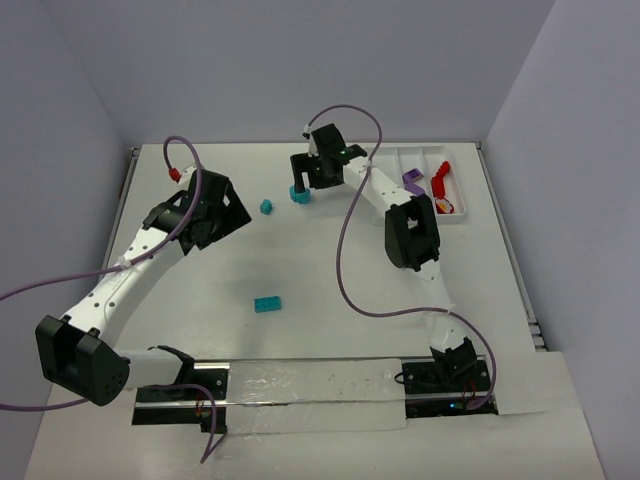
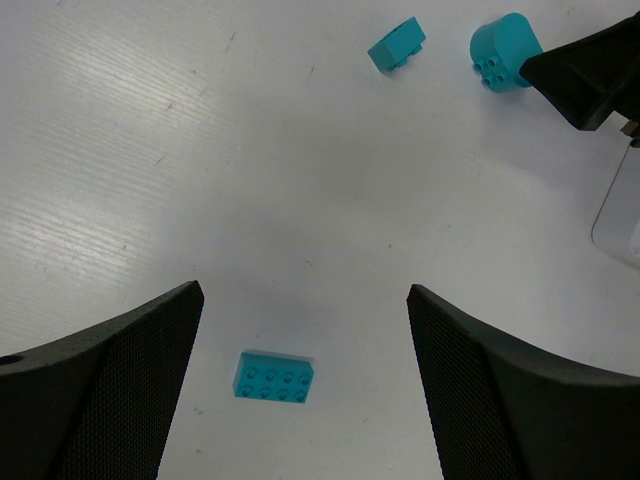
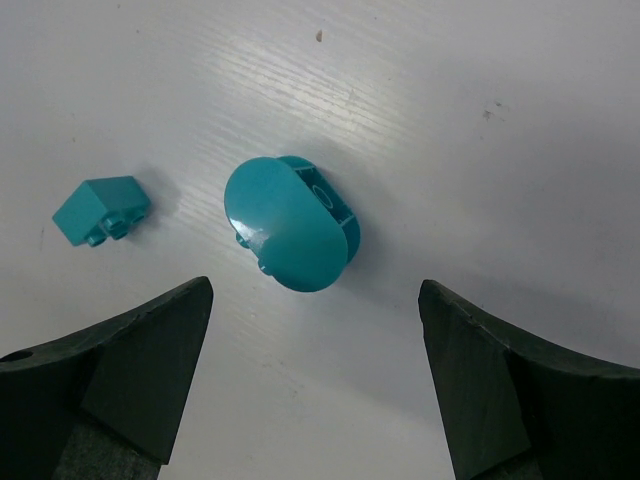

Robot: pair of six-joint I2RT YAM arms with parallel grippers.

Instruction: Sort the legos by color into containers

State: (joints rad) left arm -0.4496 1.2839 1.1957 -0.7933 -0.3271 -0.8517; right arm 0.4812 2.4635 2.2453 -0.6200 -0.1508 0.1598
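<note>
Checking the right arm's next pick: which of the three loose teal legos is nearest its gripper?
The rounded teal piece, right below the open right gripper; the small sloped brick sits beside it, the flat studded brick far off.

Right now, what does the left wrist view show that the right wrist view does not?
Only the left wrist view shows the flat teal brick, seen between the open left fingers. Only the right wrist view shows both right fingers, open, facing the rounded teal piece. Both show that rounded piece, the small teal brick beside it, and the white table.
</note>
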